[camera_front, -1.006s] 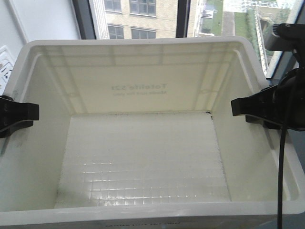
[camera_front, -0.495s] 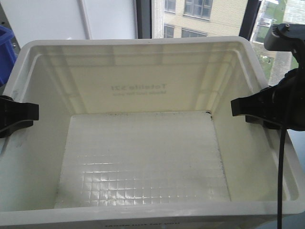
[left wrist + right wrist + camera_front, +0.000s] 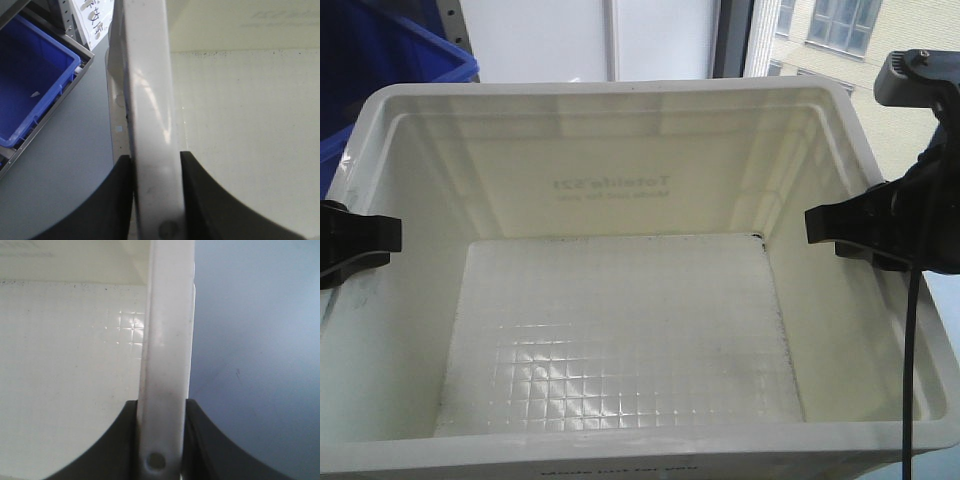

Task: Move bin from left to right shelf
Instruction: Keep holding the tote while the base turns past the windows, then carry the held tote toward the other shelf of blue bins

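A large empty white bin (image 3: 620,150) fills the front view, held up off the floor between both grippers. My left gripper (image 3: 355,242) is shut on the bin's left rim; in the left wrist view the rim (image 3: 150,125) runs between the two black fingers (image 3: 120,200). My right gripper (image 3: 850,230) is shut on the bin's right rim; in the right wrist view the rim (image 3: 167,350) sits clamped between the black fingers (image 3: 200,445). The bin's floor has a fine grid pattern (image 3: 620,340).
A blue bin (image 3: 380,70) stands at the upper left; the left wrist view shows it (image 3: 30,85) on a low metal shelf frame (image 3: 55,115). A white wall panel and a window with a building lie behind. Grey floor (image 3: 255,340) lies below on the right.
The background has slid to the right behind the bin: the window and building moved right and the blue bin came into view at the left. Both grips on the white bin are unchanged.
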Controlling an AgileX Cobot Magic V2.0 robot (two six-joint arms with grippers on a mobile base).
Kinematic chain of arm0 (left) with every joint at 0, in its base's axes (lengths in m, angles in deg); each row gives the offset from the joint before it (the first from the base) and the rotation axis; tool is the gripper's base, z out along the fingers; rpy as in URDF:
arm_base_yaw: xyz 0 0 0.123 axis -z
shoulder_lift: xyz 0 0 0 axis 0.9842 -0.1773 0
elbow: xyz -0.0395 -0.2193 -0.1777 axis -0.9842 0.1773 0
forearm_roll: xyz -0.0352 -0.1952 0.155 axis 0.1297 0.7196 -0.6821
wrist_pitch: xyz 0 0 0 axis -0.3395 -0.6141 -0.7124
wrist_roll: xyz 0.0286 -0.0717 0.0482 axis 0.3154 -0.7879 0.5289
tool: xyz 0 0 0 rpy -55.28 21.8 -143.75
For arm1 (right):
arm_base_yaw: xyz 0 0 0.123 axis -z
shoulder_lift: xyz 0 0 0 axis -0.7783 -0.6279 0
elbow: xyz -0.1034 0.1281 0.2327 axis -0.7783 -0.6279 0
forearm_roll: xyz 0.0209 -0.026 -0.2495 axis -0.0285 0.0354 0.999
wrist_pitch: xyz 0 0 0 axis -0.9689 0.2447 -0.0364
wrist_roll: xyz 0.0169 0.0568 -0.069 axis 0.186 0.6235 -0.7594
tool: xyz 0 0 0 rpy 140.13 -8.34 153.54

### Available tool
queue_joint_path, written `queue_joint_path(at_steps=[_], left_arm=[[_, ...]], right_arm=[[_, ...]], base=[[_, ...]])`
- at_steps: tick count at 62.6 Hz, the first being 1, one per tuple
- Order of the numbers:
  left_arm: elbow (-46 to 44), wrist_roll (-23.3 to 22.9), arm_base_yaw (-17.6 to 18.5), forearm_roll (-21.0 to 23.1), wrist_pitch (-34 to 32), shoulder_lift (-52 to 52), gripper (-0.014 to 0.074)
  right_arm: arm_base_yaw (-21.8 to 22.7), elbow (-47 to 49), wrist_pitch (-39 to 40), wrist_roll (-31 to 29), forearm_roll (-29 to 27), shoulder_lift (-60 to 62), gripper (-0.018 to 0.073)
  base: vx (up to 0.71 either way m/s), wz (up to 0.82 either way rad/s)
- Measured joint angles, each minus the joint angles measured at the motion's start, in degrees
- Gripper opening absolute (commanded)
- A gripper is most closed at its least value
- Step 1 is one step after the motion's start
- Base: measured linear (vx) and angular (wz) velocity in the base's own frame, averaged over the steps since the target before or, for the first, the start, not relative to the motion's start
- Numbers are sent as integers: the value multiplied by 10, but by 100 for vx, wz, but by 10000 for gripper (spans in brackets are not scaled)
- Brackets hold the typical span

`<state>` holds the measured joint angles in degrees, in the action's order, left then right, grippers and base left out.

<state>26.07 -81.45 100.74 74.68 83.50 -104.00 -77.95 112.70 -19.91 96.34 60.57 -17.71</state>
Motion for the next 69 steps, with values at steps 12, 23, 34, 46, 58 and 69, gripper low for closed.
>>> queue_joint_path(at_steps=[12,23,34,46,58,69], left_arm=[[0,0,0,0,0,0,31],[0,0,0,0,0,0,31],[0,0,0,0,0,0,31],[0,0,0,0,0,0,31],[0,0,0,0,0,0,31],[0,0,0,0,0,0,31]], right_arm=[[0,0,0,0,0,0,74],[0,0,0,0,0,0,74],[0,0,0,0,0,0,74],[0,0,0,0,0,0,74],[0,0,0,0,0,0,74],[0,0,0,0,0,0,74]], base=[[7,39],[8,48],[7,57],[7,61],[6,60],[6,54]])
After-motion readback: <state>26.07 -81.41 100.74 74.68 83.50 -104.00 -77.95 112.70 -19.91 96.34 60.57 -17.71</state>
